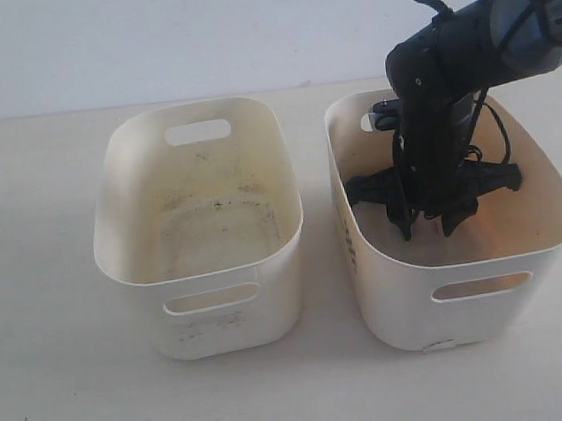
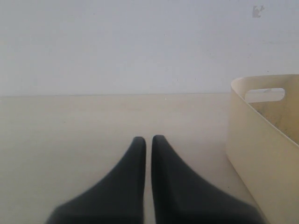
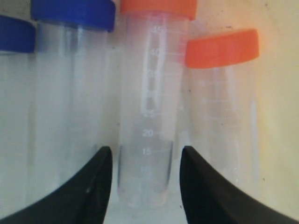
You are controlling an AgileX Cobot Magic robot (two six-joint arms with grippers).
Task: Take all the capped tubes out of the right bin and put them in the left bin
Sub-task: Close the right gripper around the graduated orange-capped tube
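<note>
Working inside the right bin (image 1: 473, 316), I see the right jaws straddling the tip end of an orange-capped tube (image 3: 147, 93). Its long axis runs straight away from them. Whether they pinch it, I cannot tell. The left jaws are clenched, empty.

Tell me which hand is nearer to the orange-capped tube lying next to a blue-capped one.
Right. The right hand straddles the orange-capped tube inside the right bin, one finger each side; the left hand sits outside the left bin.
</note>
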